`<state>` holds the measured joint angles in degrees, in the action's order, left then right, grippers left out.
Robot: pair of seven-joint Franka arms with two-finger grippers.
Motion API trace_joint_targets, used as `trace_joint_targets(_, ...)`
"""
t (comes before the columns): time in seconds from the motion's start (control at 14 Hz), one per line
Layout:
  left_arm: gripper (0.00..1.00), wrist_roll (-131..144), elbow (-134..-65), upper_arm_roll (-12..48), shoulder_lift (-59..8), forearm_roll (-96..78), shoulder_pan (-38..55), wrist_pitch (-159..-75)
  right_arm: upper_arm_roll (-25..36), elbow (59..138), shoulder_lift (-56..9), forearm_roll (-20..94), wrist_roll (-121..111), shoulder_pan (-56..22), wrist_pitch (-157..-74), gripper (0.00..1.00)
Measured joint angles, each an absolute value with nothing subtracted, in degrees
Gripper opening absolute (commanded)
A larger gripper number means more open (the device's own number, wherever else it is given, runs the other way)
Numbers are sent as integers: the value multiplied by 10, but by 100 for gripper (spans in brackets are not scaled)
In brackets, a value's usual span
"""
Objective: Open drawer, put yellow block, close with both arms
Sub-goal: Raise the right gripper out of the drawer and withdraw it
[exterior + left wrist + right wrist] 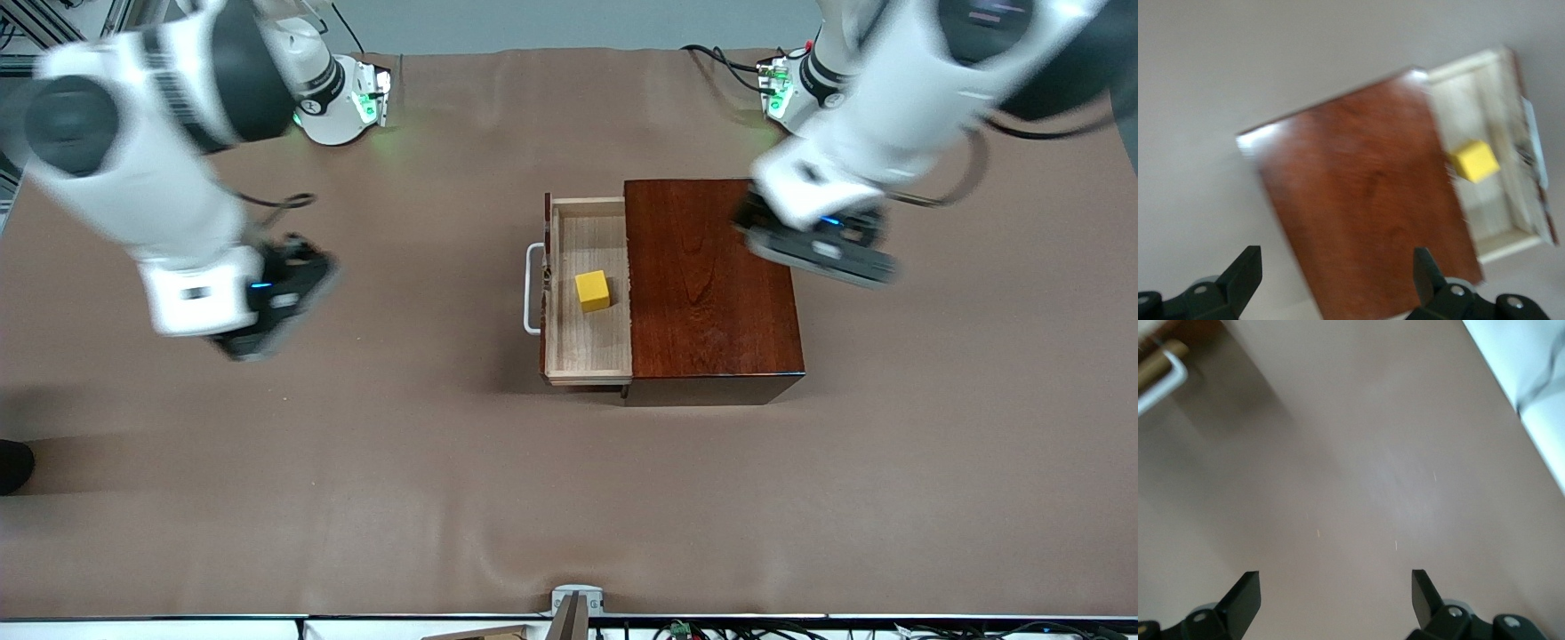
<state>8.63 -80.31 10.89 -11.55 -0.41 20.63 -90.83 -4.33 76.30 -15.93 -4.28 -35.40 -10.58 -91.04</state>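
Observation:
The drawer (587, 293) stands pulled out of the dark reddish-brown box (711, 284), its white handle (532, 300) toward the right arm's end. The yellow block (592, 291) lies in the drawer's pale tray. My left gripper (822, 247) is open and empty, up over the box's edge at the left arm's end. The left wrist view shows the gripper (1338, 280), the box top (1365, 213), the drawer (1485, 120) and the block (1475, 161). My right gripper (277, 300) is open and empty over bare table toward the right arm's end. Its wrist view shows the gripper (1336, 600) and the handle (1161, 383).
The brown table cover (569, 498) stretches all round the box. The arms' green-lit bases (356, 98) stand along the table's edge farthest from the front camera. A small bracket (576, 600) sits at the edge nearest to that camera.

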Motion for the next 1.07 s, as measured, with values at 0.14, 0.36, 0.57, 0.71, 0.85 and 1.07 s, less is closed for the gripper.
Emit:
trace_joint_targets(0.14, 100, 81, -804, 115, -125, -4, 250, -904, 30, 765, -135, -10, -355, -96, -868, 100)
trace_joint_targets(0.36, 100, 50, -804, 138, -138, -4, 302, -909, 97, 772, -98, 4, -354, -87, -840, 100)
trace_joint_targets(0.57, 100, 3, -804, 143, -161, -4, 374, -984, 108, 787, -67, 4, -333, -58, -812, 100)
trace_joint_targets(0.71, 100, -93, -803, 143, -195, -4, 392, -1056, 109, 816, -43, 7, -330, -34, -811, 100)
trace_joint_targets(0.85, 100, -190, -792, 142, -240, -4, 390, -1108, 108, 848, -20, 14, -309, -24, -811, 100)
trace_joint_targets(1.07, 100, -302, -762, 143, -311, -4, 391, -1171, 73, 868, -2, 18, -226, -13, -811, 100)
